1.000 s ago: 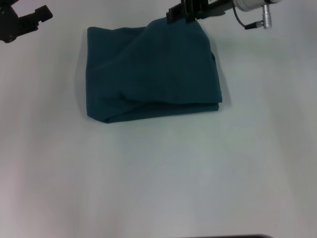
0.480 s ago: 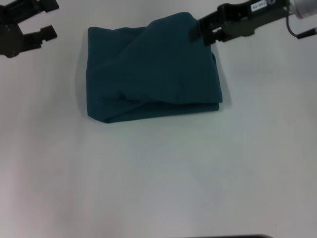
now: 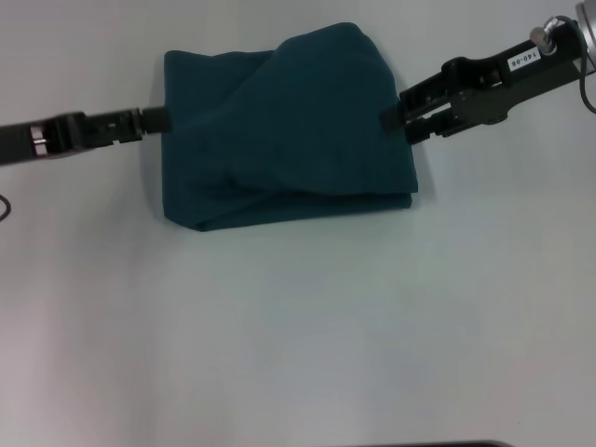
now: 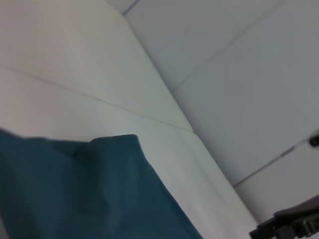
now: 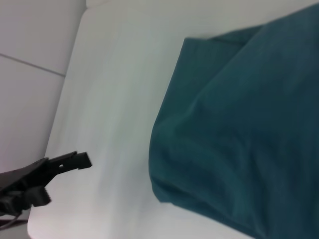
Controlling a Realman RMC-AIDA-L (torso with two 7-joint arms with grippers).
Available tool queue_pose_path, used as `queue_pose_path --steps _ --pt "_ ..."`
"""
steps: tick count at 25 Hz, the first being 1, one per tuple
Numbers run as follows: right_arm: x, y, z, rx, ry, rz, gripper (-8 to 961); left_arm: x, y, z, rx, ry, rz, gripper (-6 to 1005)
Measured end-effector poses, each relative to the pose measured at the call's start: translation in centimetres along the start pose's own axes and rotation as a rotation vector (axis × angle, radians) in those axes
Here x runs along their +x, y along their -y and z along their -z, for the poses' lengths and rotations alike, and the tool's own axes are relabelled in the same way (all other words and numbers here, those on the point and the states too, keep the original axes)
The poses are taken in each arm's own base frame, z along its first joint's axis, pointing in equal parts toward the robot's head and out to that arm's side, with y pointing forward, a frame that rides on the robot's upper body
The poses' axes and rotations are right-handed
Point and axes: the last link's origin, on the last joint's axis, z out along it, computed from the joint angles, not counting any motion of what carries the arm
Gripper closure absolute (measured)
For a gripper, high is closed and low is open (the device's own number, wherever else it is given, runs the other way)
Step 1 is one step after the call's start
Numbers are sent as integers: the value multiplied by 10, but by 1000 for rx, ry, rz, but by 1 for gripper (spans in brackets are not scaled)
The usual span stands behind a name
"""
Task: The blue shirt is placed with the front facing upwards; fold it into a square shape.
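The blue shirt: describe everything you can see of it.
The blue shirt is dark teal, soft cloth, already folded into a rough, thick rectangle lying flat on the white table. Plain fabric faces up; no lettering or tag shows. A diagonal fold runs across the top layer, and one far corner bulges rounded. Layered edges show along the near side. The left gripper is at its left edge and the right gripper at its right edge; actual grip cannot be confirmed.

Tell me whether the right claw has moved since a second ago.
Yes. The right claw has moved from the far edge of the folded dark teal-blue cotton shirt to its right edge.
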Motion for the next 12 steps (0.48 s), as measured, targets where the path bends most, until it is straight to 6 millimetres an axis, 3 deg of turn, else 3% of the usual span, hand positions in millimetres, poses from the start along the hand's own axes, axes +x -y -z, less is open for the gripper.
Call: queue_pose_path --steps 4,12 --pt "7 2 -1 -16 -25 -18 379 -14 2 -4 4 -6 -125 74" --pt "15 11 0 -14 -55 -69 374 -27 7 -5 23 62 -118 86"
